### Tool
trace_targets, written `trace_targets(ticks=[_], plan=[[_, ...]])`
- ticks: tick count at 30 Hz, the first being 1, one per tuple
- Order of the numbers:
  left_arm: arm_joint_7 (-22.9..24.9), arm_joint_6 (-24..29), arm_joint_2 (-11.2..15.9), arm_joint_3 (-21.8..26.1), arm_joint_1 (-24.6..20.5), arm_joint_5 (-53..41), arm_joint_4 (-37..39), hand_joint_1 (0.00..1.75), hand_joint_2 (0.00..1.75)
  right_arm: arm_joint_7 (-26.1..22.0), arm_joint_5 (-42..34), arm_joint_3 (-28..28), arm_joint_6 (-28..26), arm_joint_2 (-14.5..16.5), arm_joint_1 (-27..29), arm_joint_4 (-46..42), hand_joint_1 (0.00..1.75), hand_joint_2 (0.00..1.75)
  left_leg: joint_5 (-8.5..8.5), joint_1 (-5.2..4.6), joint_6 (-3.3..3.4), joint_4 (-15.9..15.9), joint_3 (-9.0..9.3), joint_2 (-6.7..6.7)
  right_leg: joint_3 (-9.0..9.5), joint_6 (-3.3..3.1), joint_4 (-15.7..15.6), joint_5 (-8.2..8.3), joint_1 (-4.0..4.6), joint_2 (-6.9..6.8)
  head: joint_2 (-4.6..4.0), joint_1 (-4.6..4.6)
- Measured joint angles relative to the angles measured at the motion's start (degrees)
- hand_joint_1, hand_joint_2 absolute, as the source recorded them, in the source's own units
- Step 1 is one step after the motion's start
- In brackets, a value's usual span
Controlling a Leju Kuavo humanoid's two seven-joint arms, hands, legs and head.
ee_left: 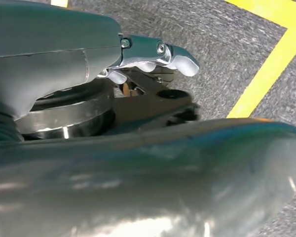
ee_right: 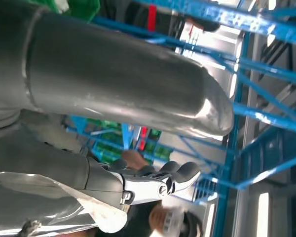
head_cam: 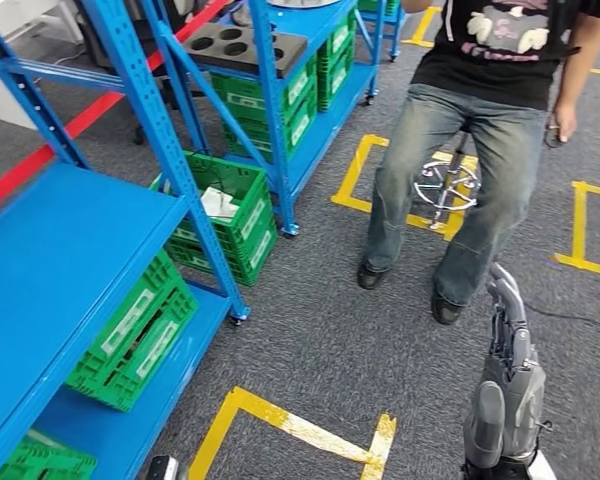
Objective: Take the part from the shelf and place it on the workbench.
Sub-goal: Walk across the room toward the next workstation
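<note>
The head view looks forward and down from high on the robot over the grey carpet point(head_cam: 320, 340), with the blue shelf point(head_cam: 63, 260) to the left. The left wrist view sits very close behind the left hand point(ee_left: 154, 59), facing carpet and yellow tape point(ee_left: 265, 74). The right wrist view, close behind the right hand point(ee_right: 154, 185), seems to face blue shelf frames point(ee_right: 250, 113), which the head view shares.

Head view: bright, even, sharp; soft shadows under the blue shelf point(head_cam: 70, 250).
Left wrist view: close parts blurred, glare streaks.
Right wrist view: backlit, motion-blurred.
</note>
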Motion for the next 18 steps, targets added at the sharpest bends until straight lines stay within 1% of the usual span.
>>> trace_targets(ticks=[1, 2, 3, 4, 5, 6, 7, 8, 9, 10, 11, 12, 13, 14, 15, 16, 17, 18], plan=[[-0.01, 0.0, 0.0, 0.0, 0.05, 0.0, 0.0, 0.0, 0.0, 0.0, 0.01, -0.01, 0.05, 0.0, -0.02, 0.0, 0.0, 0.0, 0.38, 0.02, 0.06, 0.77, -0.43, 0.12, 0.12, -0.05, 0.0, -0.13, 0.1, -0.7, 0.0, -0.01], [-0.01, 0.0, 0.01, 0.0, 0.09, 0.0, 0.0, 0.0, 0.0, 0.0, 0.01, -0.01, 0.08, 0.0, -0.04, 0.0, 0.0, 0.0, 1.81, 0.0, 0.24, -0.72, 0.24, 0.25, 0.32, -0.08, 0.0, -0.29, 0.2, -1.34, 0.0, -0.01], [-0.01, 0.01, 0.03, 0.0, 0.12, 0.0, 0.0, 0.0, 0.0, 0.0, 0.01, -0.01, 0.09, 0.0, -0.07, -0.01, 0.0, 0.0, 3.94, -0.12, 0.57, -4.07, 1.88, 0.71, 0.6, -0.07, 0.0, -0.48, 0.29, -1.96, 0.0, -0.01], [-0.01, 0.01, 0.09, 0.0, 0.12, 0.0, 0.01, 0.0, 0.0, 0.0, 0.02, -0.01, 0.13, 0.0, -0.09, 0.0, 0.0, 0.0, 5.7, -0.41, 1.04, -7.97, 3.85, 1.88, 0.84, -0.04, -0.03, -0.68, 0.37, -2.52, 0.0, 0.01], [-0.02, 0.01, 0.17, 0.0, 0.06, 0.0, 0.01, 0.0, 0.0, -0.01, 0.01, -0.01, 0.18, 0.0, -0.09, 0.0, 0.0, 0.0, 6.83, -0.8, 1.52, -11.39, 5.55, 3.12, 1.07, 0.11, -0.03, -0.91, 0.52, -3.07, 0.0, 0.01], [-0.03, 0.01, 0.25, 0.0, -0.02, 0.0, 0.02, 0.0, 0.0, 0.0, 0.0, -0.02, 0.22, 0.0, -0.1, 0.0, 0.0, 0.0, 7.29, -1.18, 1.94, -13.63, 6.61, 4.14, 1.21, 0.31, -0.04, -1.09, 0.63, -3.63, 0.0, 0.03], [-0.05, 0.01, 0.32, 0.0, -0.06, 0.0, 0.02, 0.0, 0.0, 0.0, -0.01, -0.03, 0.28, 0.0, -0.14, 0.0, 0.0, 0.0, 7.12, -1.48, 2.22, -14.61, 6.99, 4.66, 1.29, 0.56, -0.08, -1.23, 0.7, -4.19, 0.0, 0.04], [-0.07, 0.01, 0.38, 0.0, -0.04, 0.0, 0.03, 0.0, 0.0, 0.0, -0.01, -0.04, 0.32, 0.0, -0.2, -0.01, 0.0, 0.0, 7.05, -1.61, 2.4, -14.93, 6.98, 4.29, 1.46, 0.85, -0.15, -1.34, 0.78, -4.8, 0.0, 0.03], [-0.09, 0.01, 0.39, -0.01, 0.05, 0.0, 0.03, 0.0, 0.0, -0.01, -0.01, -0.05, 0.35, 0.0, -0.29, -0.01, 0.0, 0.0, 7.18, -1.42, 2.59, -15.28, 7.14, 3.66, 1.57, 1.12, -0.22, -1.55, 0.76, -5.26, 0.0, 0.03], [-0.13, 0.01, 0.43, -0.01, 0.16, 0.0, 0.04, 0.0, 0.0, -0.02, 0.0, -0.08, 0.38, 0.0, -0.38, -0.01, 0.0, 0.0, 7.34, -1.22, 2.79, -15.74, 7.47, 3.05, 1.67, 1.41, 0.0, -1.93, 0.73, -4.79, -0.01, 0.09], [-0.16, 0.02, 0.48, -0.01, 0.17, 0.0, 0.06, 0.0, 0.0, -0.04, 0.01, -0.13, 0.36, 0.0, -0.44, -0.01, 0.0, 0.0, 7.53, -0.98, 3.06, -16.2, 7.82, 2.45, 1.31, 1.67, 1.09, -2.73, 0.67, -3.58, -0.01, 0.17], [-0.19, 0.02, 0.48, -0.01, 0.09, 0.0, 0.07, 0.0, 0.0, -0.05, 0.01, -0.17, 0.34, 0.0, -0.45, -0.01, 0.0, 0.0, 7.69, -0.72, 3.28, -16.59, 8.13, 1.83, 0.23, 1.91, 3.42, -4.02, 0.57, -1.94, -0.01, 0.32], [-0.23, 0.02, 0.46, 0.0, -0.01, 0.0, 0.08, 0.0, 0.0, -0.05, -0.01, -0.21, 0.33, 0.0, -0.42, 0.02, 0.0, 0.0, 7.71, -0.67, 3.42, -16.68, 8.18, 1.22, -1.47, 2.08, 6.84, -5.55, 0.47, -0.22, -0.02, 0.51], [-0.23, 0.01, 0.42, 0.0, -0.1, 0.0, 0.09, 0.0, 0.0, -0.04, -0.01, -0.23, 0.32, 0.0, -0.35, 0.04, 0.0, 0.0, 7.71, -0.63, 3.54, -16.66, 8.13, 0.55, -3.61, 2.21, 10.71, -7.03, 0.39, 0.75, -0.01, 0.59], [-0.24, -0.01, 0.35, 0.0, -0.1, 0.0, 0.09, 0.0, 0.0, -0.02, -0.02, -0.24, 0.32, 0.0, -0.27, 0.06, 0.0, 0.0, 7.7, -0.6, 3.56, -16.64, 8.1, -0.14, -5.47, 2.36, 13.75, -7.83, 0.34, 1.13, -0.02, 0.69], [-0.24, -0.02, 0.3, 0.0, -0.05, 0.0, 0.09, 0.0, 0.0, 0.0, -0.03, -0.24, 0.33, 0.0, -0.22, 0.08, 0.0, 0.0, 7.67, -0.56, 3.55, -16.6, 8.12, -0.83, -6.59, 2.49, 15.12, -7.61, 0.3, 1.25, -0.02, 0.72], [-0.23, -0.02, 0.29, 0.0, 0.0, 0.0, 0.09, 0.0, 0.0, 0.0, -0.03, -0.24, 0.33, 0.0, -0.22, 0.08, 0.0, 0.0, 7.62, -0.49, 3.48, -16.51, 8.15, -1.54, -6.67, 2.63, 14.37, -6.29, 0.23, 1.31, -0.02, 0.74], [-0.23, -0.02, 0.29, 0.0, 0.01, 0.0, 0.09, 0.0, 0.0, 0.0, -0.03, -0.25, 0.33, 0.0, -0.22, 0.08, 0.0, 0.0, 7.51, -0.37, 3.32, -16.33, 8.17, -2.28, -5.79, 2.8, 11.73, -4.14, 0.08, 1.52, -0.02, 0.77]])
